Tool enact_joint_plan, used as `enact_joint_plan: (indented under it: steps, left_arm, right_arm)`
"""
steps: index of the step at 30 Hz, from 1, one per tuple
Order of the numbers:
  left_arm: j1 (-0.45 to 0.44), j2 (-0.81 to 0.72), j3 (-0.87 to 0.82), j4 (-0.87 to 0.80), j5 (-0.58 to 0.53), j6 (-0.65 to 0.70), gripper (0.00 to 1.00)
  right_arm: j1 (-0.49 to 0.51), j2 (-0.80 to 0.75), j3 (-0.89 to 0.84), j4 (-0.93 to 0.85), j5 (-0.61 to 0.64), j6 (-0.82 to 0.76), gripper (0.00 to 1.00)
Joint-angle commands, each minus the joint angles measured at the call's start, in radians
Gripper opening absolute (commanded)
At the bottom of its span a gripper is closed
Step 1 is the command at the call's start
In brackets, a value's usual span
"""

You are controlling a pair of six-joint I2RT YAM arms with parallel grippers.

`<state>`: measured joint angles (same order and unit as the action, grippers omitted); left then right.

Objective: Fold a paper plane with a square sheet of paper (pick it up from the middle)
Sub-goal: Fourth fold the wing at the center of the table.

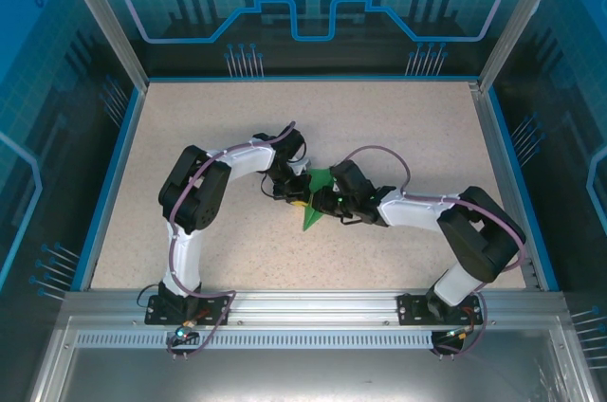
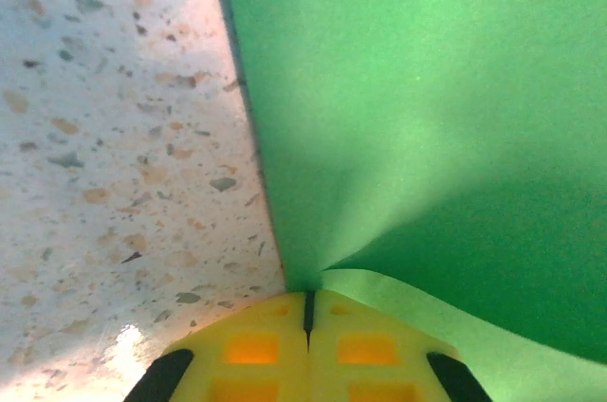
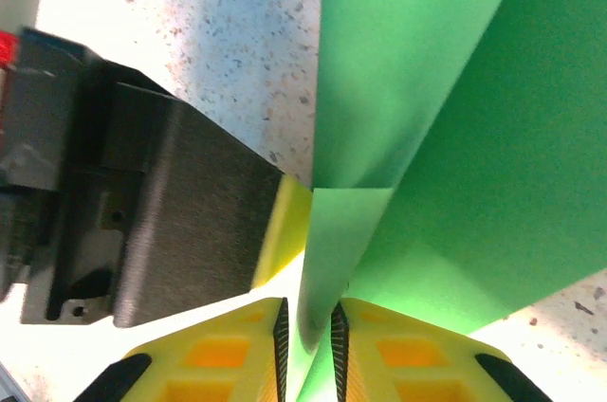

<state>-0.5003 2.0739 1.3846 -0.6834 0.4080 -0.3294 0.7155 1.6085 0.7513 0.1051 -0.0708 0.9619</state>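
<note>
Left pincer (image 2: 307, 312) closed pinching green paper (image 2: 427, 118) edge, right pincer (image 3: 308, 331) astride fold

Table (image 1: 218, 260): a flat, pale speckled surface, beige with small dark and tan flecks, bordered by a blue rim on the left, far and right sides and by a metal rail along the near edge. Near the middle of the table sits the green paper (image 1: 314, 208), folded into a pointed shape whose narrow tip is directed toward the near edge. In the left wrist view the paper (image 2: 417, 118) meets the speckled surface along one straight edge; part of the paper rises off the table.
</note>
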Motion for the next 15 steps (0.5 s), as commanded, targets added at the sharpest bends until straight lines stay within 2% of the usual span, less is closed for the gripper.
enact_joint_plan:
  steps: [1,15]
  left_arm:
    - [0.002,0.084,-0.047,0.031,-0.107,0.018,0.02]
    - [0.001,0.082,-0.048,0.029,-0.107,0.018,0.02]
  right_arm:
    - [0.015,-0.008,-0.010,0.035,-0.003,0.019,0.22]
    - [0.013,0.028,0.016,-0.059,0.051,0.014,0.10]
